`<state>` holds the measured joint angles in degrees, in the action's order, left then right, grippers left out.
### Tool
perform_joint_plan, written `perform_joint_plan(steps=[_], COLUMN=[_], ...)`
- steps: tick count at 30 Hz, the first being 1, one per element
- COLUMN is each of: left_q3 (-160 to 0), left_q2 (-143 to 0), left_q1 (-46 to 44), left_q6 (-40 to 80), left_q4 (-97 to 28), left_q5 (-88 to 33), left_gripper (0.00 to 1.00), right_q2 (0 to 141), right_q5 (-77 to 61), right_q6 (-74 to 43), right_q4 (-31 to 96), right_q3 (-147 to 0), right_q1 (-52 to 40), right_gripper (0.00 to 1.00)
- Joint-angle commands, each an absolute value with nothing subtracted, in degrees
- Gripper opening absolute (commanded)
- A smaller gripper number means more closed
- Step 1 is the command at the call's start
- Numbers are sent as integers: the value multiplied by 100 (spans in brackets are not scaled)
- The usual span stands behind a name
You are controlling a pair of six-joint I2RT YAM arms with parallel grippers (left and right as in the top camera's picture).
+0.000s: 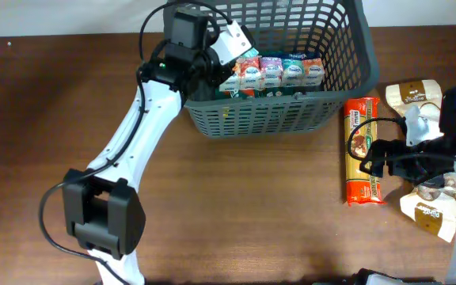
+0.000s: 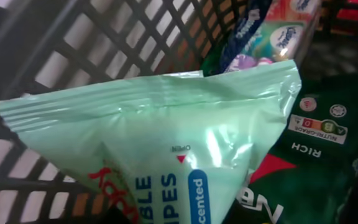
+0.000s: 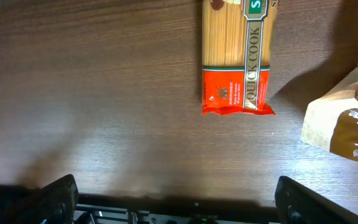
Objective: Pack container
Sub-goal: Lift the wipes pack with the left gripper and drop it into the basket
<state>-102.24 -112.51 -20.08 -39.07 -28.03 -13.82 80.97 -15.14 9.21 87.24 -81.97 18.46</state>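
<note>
two arms at a wooden table (image 1: 54,103); stock as follows.

item 1: container (image 1: 275,119), dark grey slotted basket, at the far middle of the table. it holds a row of small tissue packs (image 1: 279,71) standing along the near wall and a dark green packet (image 2: 316,143) on the base.

item 2: left gripper (image 1: 224,63), reaching over the basket's left side. a pale green wipes packet (image 2: 154,143) fills the wrist view, tilted against the lattice, likely being set beside the row. the fingers are hidden, so it cannot be told whether they grip it or have let go.

item 3: right gripper (image 3: 176,186), jaws spread wide and empty, hovering over the near end of a spaghetti packet (image 3: 241,56) that lies just right of the basket; probably the next pick.

item 4: two brown-and-cream pouches (image 1: 414,95), unpacked, further right.
</note>
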Motion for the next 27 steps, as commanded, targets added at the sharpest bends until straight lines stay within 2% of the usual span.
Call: perform_joint_plan(steps=[1, 5, 9, 10, 11, 16, 21, 27], left_q3=[-10269, -10269, -10370, -10433, -10501, -11286, -12919, -14761], left_q2=[-11375, -11413, -11410, -11408, -11402, -11397, -11386, -11386], left_q1=[-1984, -1984, -1984, -1984, -1984, -1981, -1929, -1389], left_q6=[-4040, -4036, -3830, -3769, -3684, -3041, -2598, -906], left_q4=[-2783, -2783, -2790, -2810, -2814, -3135, -4322, -5625], left_q5=[-1345, -1343, -1205, -1122, -1026, -220, 521, 843], left_gripper=[24, 33, 55, 69, 100, 99, 99, 99], right_q2=[8103, 8103, 8103, 8103, 8103, 8103, 8106, 8106], right_q5=[-1608, -1608, -1610, -1610, -1610, -1610, -1616, -1914], right_q6=[961, 961, 961, 961, 961, 961, 956, 956], right_q4=[8748, 8750, 8753, 8761, 8768, 8759, 8431, 7793], right_q3=[-8283, -8283, -8283, -8283, -8283, -8283, -8283, -8283], right_q1=[1876, 1876, 1876, 1876, 1876, 1876, 1876, 1876], right_gripper=[99, 99, 99, 99, 99, 99, 99, 99])
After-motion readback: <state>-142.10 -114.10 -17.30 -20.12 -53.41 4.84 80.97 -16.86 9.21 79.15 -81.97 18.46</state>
